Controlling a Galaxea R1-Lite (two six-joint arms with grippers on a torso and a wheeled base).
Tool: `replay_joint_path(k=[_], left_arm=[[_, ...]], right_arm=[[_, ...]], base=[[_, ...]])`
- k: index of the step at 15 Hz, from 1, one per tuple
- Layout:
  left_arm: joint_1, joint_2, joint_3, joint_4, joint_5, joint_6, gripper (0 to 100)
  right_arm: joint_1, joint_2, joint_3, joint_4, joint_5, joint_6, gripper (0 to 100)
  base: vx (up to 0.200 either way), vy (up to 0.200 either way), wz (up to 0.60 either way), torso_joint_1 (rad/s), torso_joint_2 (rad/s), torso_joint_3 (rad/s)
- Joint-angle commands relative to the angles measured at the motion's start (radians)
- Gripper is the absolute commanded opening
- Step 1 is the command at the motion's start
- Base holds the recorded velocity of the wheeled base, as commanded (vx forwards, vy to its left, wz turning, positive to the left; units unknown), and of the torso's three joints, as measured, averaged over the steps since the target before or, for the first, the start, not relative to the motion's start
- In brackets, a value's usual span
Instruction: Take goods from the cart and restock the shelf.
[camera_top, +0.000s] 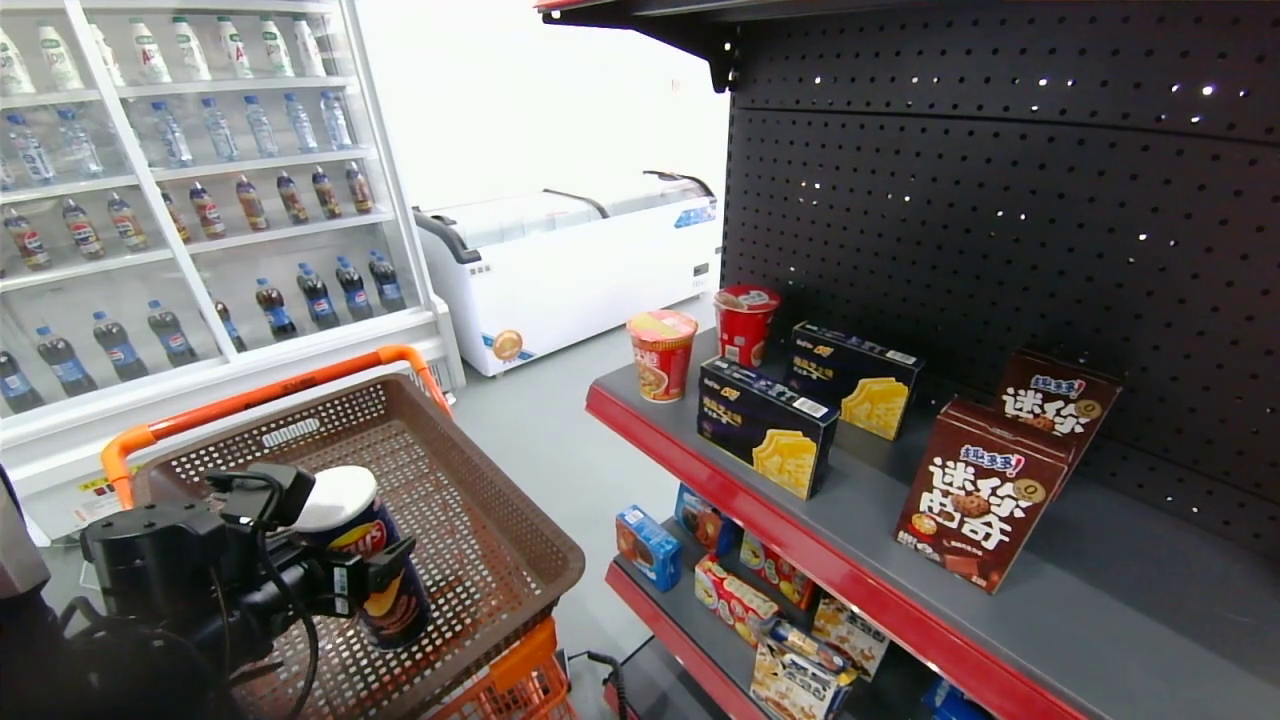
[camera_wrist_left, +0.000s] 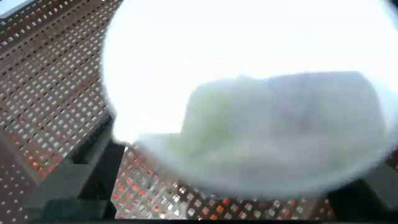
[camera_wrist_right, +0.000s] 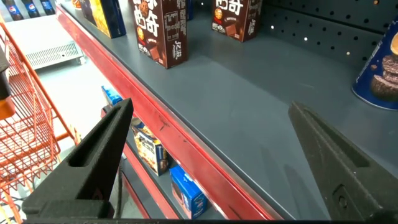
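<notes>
Left pincer (camera_top: 375, 578) open around the chip can (camera_top: 360, 540) over the cart (camera_top: 250, 398); right pincer (camera_wrist_right: 217, 168) spread above the shelf (camera_wrist_right: 249, 106).

My left fingers surround the can's dark body just below its white lid (camera_wrist_left: 249, 93), and the can leans a little above the brown mesh basket (camera_top: 490, 520). The far finger is hidden behind the can. I cannot tell whether the can's base touches the mesh. From my left wrist, the lid covers most of the basket floor. My right fingers (camera_wrist_right: 99, 162) stand wide apart with nothing between them, over bare grey board near the red front edge. The brown boxes (camera_wrist_right: 161, 31) farther along are cut off at the top. A blue container (camera_wrist_right: 380, 68) is cut off at the side, and I cannot make out its kind. The lower-shelf goods (camera_wrist_right: 186, 193) sit partly hidden under the red edge.
</notes>
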Motion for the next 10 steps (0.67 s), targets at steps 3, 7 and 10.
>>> replay_joint_path(k=[3,7,10], left_arm=[[-0.060,0.020,-0.027,-0.003,0.001,-0.003,100],[-0.067,0.023,-0.028,0.017,0.015,0.005,0],[-0.077,0.014,-0.033,0.020,0.078,0.000,0]], right_arm=[[0.000,0.000,0.000,0.000,0.000,-0.001,100],[0.000,0.000,0.000,0.000,0.000,-0.001,100],[0.000,0.000,0.000,0.000,0.000,-0.001,100]], base=[[0.000,0.000,0.00,0.000,0.00,0.000],[0.000,0.000,0.00,0.000,0.00,0.000],[0.000,0.000,0.00,0.000,0.00,0.000]])
